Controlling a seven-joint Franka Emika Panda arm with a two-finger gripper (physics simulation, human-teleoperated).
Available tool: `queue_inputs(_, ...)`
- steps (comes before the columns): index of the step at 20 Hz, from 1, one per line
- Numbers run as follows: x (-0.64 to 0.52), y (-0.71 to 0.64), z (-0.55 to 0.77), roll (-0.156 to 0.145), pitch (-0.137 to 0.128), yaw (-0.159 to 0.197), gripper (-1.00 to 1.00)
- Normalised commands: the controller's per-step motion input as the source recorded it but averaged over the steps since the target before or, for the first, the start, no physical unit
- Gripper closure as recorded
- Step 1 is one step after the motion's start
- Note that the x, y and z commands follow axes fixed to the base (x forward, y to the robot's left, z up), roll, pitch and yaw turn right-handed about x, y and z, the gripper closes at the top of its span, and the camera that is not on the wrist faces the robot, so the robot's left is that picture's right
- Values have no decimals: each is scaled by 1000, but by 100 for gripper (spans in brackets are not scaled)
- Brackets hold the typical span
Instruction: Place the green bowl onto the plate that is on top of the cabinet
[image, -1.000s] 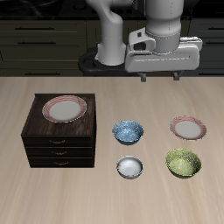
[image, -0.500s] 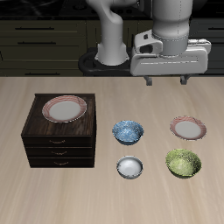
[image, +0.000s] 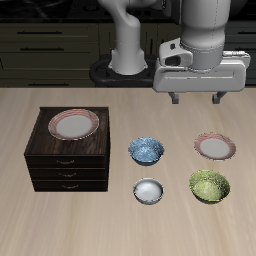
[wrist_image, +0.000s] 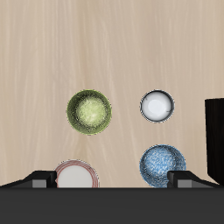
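The green bowl sits upright on the worktop's right side, just in front of a second red-rimmed plate and beside the plain white-grey bowl. The hand hovers high above, fingers spread and empty. It should move forward as it descends, straddle the bowl's rim with one finger inside, then lift clear before crossing to the plate on the cabinet.

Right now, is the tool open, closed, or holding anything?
Tool: open, fingers spread wide, holding nothing; it hangs high above the table, the green bowl untouched below.
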Motion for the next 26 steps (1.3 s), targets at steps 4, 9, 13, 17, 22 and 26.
queue_inputs(4, 159, 110, -86, 8, -4, 3, -100)
queue_inputs(9, 104, 43, -107, 9, -1, -6, -100)
queue_inputs(13, 50, -3, -287, 5, 16, 20, -100)
queue_inputs(17, 176, -23, -360, -9, 30, -5, -100)
queue_inputs(22, 155, -34, -506, -9, 64, -7, -100)
queue_inputs(26, 112, 18, -464, -10, 45, -8, -100)
